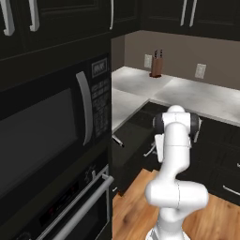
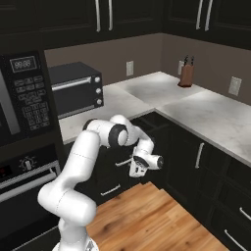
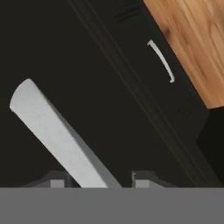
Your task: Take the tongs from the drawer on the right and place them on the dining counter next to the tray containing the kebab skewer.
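Here, my white arm is folded low in front of the black cabinets under the pale stone worktop [image 2: 206, 115], in the corner of a dark kitchen. My gripper [image 2: 135, 169] hangs just below the worktop's edge, right at the drawer [image 2: 115, 164], a black front among the base cabinets. In the hand view, the drawer's silver bar handle [image 3: 57, 133] runs slantwise across the dark front and passes down between my two fingertips [image 3: 144, 178], one on each side of it. The jaws stand apart around the bar; whether the pads already press it I cannot tell, since the contact sits at the picture's bottom edge.

Relative to the drawer: a second, smaller curved handle [image 3: 161, 61] sits on a neighbouring cabinet front, and beyond that front lies the wooden floor [image 2: 147, 215]. Above the drawer, on the worktop, a black toaster oven [image 2: 76, 88] stands to its left, and a knife block [image 2: 186, 73] stands far back against the wall. A built-in microwave [image 1: 51, 126] and oven fill the tall column further left of the drawer.

I judge the task to be already under way. The drawer looks shut, so the tongs, which should be inside, are hidden from me. Left to do: pull the drawer open, find and lift the tongs, travel to the dining counter, and lay them beside the tray with the kebab skewer.
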### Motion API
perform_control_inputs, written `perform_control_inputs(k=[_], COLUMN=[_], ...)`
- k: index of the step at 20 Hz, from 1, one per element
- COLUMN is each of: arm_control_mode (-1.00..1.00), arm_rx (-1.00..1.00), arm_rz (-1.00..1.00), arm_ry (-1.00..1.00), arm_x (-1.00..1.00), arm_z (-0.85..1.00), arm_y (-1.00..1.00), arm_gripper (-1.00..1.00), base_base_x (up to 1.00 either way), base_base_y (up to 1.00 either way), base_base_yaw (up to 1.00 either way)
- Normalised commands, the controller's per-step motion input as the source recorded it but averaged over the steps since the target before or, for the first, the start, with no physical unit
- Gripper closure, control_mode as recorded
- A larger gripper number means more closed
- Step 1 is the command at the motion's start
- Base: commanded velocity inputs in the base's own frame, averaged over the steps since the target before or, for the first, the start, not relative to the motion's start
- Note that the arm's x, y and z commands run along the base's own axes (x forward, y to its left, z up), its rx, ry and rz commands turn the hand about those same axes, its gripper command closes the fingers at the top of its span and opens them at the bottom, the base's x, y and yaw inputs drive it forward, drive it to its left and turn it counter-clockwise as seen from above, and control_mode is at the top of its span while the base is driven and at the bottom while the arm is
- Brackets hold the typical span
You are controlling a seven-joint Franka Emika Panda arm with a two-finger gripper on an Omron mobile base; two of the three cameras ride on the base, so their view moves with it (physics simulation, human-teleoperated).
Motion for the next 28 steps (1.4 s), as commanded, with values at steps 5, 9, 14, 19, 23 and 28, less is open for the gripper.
perform_control_inputs(k=[5, 9, 14, 19, 23, 28], arm_control_mode=[-1.0, -1.0, -1.0, -1.0, -1.0, -1.0], arm_rx=[0.0, 0.0, 0.0, -0.01, -0.07, -0.14], arm_rz=[0.0, 0.0, 0.0, 0.01, 0.02, 0.05], arm_ry=[0.13, 0.29, 0.36, 0.07, 0.07, 0.0], arm_x=[-0.88, -0.8, -0.71, -0.55, -0.13, 0.0], arm_z=[-0.2, -0.14, -0.03, 0.67, 1.0, 1.0], arm_y=[-0.6, -0.56, -0.43, -0.73, -0.26, 0.05], arm_gripper=[1.0, 1.0, 1.0, 1.0, 1.0, 1.0], base_base_x=[0.0, 0.0, 0.0, 0.0, 0.0, 0.0], base_base_y=[0.0, 0.0, 0.0, 0.0, 0.0, 0.0], base_base_yaw=[0.0, 0.0, 0.0, 0.0, 0.0, 0.0])
